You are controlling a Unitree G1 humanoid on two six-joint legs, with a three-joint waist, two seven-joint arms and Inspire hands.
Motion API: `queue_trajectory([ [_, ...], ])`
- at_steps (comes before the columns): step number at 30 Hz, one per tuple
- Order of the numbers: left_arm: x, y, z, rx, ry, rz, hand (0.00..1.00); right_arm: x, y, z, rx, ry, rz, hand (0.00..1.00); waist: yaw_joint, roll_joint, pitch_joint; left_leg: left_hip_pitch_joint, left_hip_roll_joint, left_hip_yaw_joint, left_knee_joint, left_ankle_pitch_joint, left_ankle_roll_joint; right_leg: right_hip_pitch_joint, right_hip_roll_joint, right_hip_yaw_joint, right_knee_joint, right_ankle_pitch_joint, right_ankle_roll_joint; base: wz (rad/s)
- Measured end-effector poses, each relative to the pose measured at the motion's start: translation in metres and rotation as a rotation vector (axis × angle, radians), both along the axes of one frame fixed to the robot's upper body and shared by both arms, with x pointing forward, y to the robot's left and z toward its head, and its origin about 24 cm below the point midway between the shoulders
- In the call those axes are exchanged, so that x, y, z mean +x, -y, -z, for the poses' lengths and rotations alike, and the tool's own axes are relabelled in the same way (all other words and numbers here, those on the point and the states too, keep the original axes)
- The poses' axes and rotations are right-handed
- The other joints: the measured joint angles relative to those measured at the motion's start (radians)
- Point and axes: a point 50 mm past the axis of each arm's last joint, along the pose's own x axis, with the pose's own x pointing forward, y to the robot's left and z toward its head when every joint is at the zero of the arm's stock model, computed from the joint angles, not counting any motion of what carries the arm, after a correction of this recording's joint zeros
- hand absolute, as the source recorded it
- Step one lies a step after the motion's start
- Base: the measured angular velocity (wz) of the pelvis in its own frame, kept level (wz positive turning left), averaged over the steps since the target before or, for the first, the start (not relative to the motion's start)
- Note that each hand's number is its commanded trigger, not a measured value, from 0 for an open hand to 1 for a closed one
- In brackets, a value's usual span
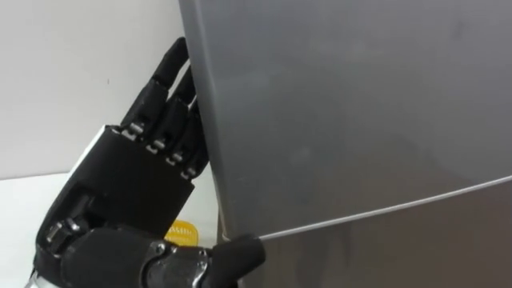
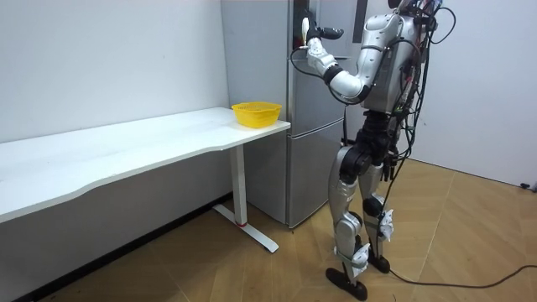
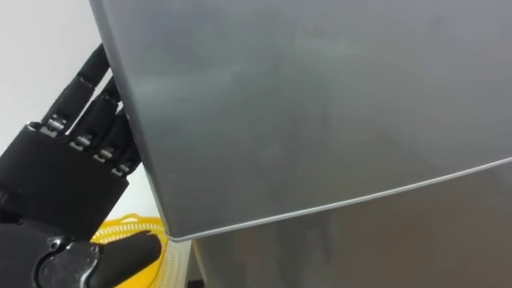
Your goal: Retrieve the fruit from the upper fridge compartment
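The grey fridge [image 1: 352, 120] stands close in front of me, and a thin seam [image 1: 384, 210] divides its upper door from the lower one. My left hand [image 1: 136, 176] is raised at the upper door's left edge. Its fingers [image 1: 170, 88] are straight and lie along that edge, while the thumb [image 1: 238, 253] points across the door's lower corner. The hand is open and holds nothing. In the room view I stand upright facing the fridge [image 2: 312, 126] with the left hand [image 2: 314, 47] lifted to the upper door.
A yellow basket [image 2: 256, 112] sits on the end of a long white table [image 2: 126, 151] just left of the fridge; it also shows below my hand [image 3: 148, 232]. A white wall lies behind the table, and the floor is wood.
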Motion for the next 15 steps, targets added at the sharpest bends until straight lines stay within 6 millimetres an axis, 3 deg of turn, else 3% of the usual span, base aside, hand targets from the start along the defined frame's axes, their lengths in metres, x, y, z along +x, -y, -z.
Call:
queue_trajectory([
  [8, -0.001, 0.003, -0.001, 0.012, 0.032, -0.004, 0.0, 0.005, -0.002, 0.0, 0.007, 0.005, -0.041, 0.0, -0.001, -0.013, 0.0102, -0.001, 0.0, -0.004, -0.008, 0.0, 0.001, -0.005, 0.001, 0.003, 0.0, 0.0, 0.001, 0.0],
  [15, -0.002, 0.007, -0.001, 0.074, 0.073, -0.047, 0.0, 0.014, 0.0, 0.0, 0.02, 0.016, -0.046, 0.0, 0.0, -0.013, 0.0094, -0.001, 0.0, -0.005, -0.006, 0.0, 0.001, -0.003, 0.001, 0.001, 0.0, 0.0, 0.001, 0.0],
])
